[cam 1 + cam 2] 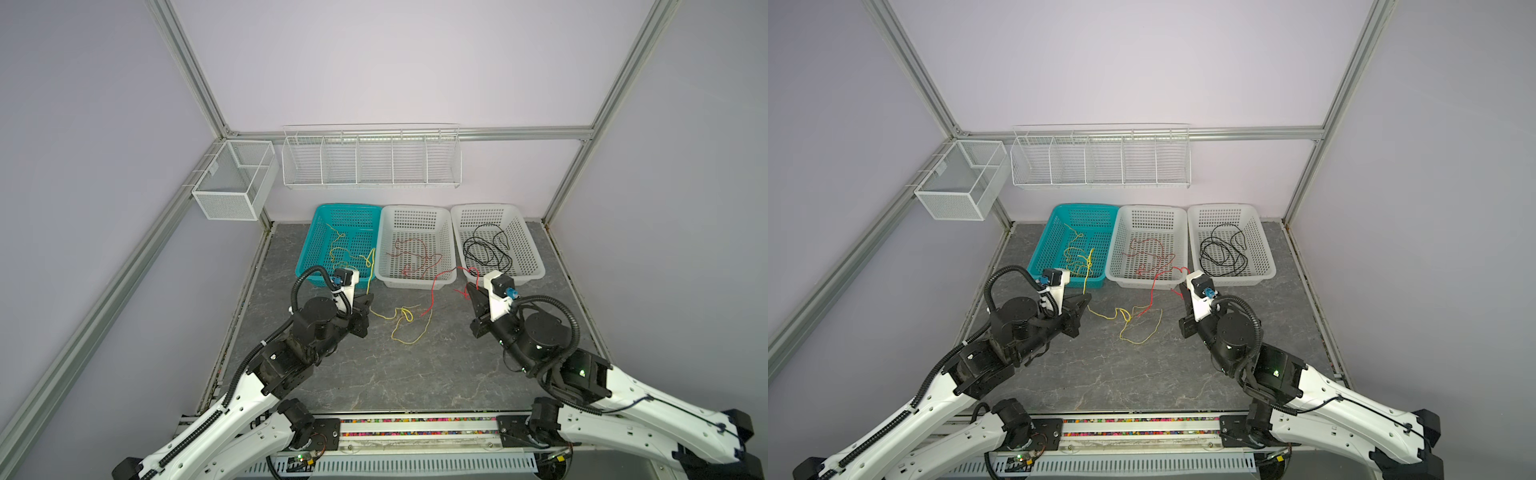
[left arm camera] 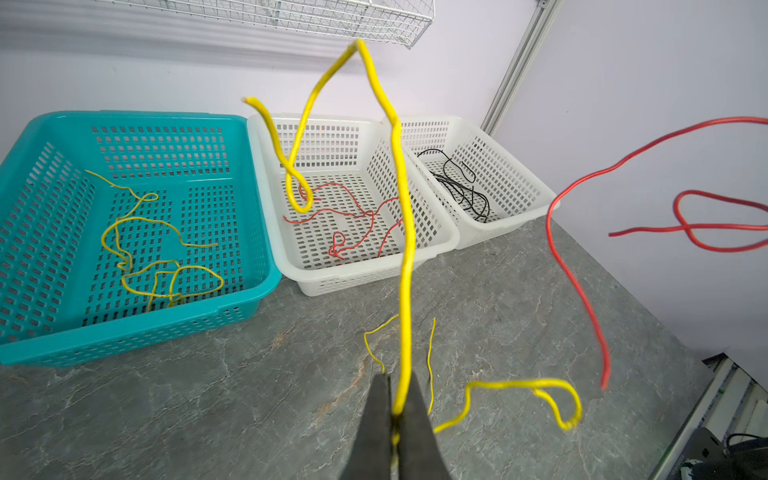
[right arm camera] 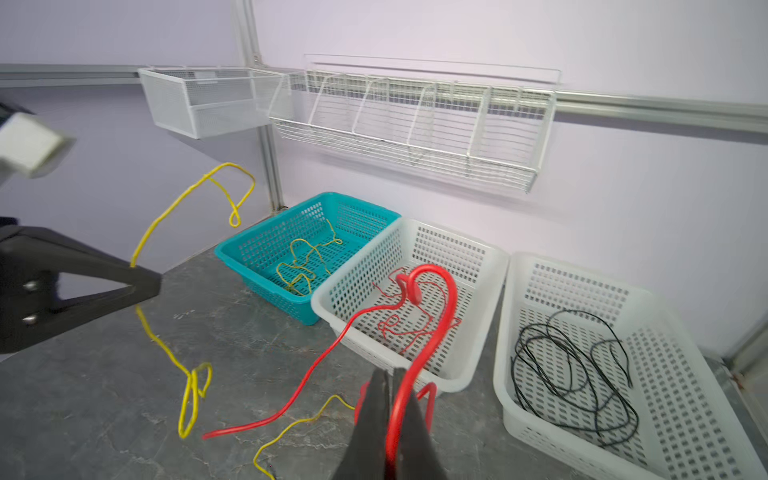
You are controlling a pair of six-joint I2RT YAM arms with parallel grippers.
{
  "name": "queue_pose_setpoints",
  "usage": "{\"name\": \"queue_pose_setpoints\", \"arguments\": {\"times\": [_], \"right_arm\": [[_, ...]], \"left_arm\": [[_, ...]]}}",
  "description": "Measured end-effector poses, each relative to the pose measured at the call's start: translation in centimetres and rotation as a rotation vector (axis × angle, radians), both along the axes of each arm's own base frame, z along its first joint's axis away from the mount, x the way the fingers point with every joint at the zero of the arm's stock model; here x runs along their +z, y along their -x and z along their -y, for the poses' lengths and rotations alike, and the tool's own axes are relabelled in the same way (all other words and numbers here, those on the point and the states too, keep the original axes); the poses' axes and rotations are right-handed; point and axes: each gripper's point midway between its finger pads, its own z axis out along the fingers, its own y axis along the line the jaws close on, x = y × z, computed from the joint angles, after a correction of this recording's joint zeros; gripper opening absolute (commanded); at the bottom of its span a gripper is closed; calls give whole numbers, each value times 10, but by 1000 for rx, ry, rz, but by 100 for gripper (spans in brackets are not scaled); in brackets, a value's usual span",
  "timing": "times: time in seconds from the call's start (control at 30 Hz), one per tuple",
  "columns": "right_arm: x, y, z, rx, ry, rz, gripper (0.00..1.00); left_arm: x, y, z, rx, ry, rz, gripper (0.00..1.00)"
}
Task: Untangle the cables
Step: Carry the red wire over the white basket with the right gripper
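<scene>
Colour sorting appears to explain the layout: in both top views the teal basket [image 1: 309,239] at centre left holds loose yellow cables [image 1: 345,253], the middle white basket [image 1: 415,207] holds red cables [image 1: 415,253], and the right white basket [image 1: 486,205] holds black cables [image 1: 484,249], all three set along the back of the table [image 1: 374,374]. One yellow cable [image 2: 405,249] is pinched between the closed jaws of the left gripper [image 2: 397,399] and raised above it in a tall arch, while its tail lies in loops on the table at the centre of the top views. One red cable [image 3: 446,299] is clamped by the right gripper [image 3: 392,386], whose jaws are likewise closed on it; it is lifted beside the front corner of the middle white basket, with its free end trailing toward the yellow loops. The two strands are judged to be held high and apart so that their crossing near the table centre can be drawn open; whether they touch there cannot be told
</scene>
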Motion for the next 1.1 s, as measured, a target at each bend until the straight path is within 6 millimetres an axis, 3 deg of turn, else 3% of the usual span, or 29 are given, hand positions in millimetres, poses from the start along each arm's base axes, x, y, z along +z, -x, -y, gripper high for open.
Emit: {"name": "queue_pose_setpoints", "arguments": {"times": [0.2, 0.4, 0.67, 1.1], "right_arm": [[-6, -21, 21, -106, 1, -75, 6], [-12, -46, 21, -136, -8, -167, 6], [-31, -76, -11, -85, 21, -283, 6], [-65, -163, -67, -60, 56, -431, 6]], "left_arm": [[0, 1, 2, -14, -6, 4, 0], [4, 3, 0, -17, -3, 21, 0], [16, 2, -12, 29, 6, 71, 0], [11, -3, -17, 70, -12, 86, 0]]}}
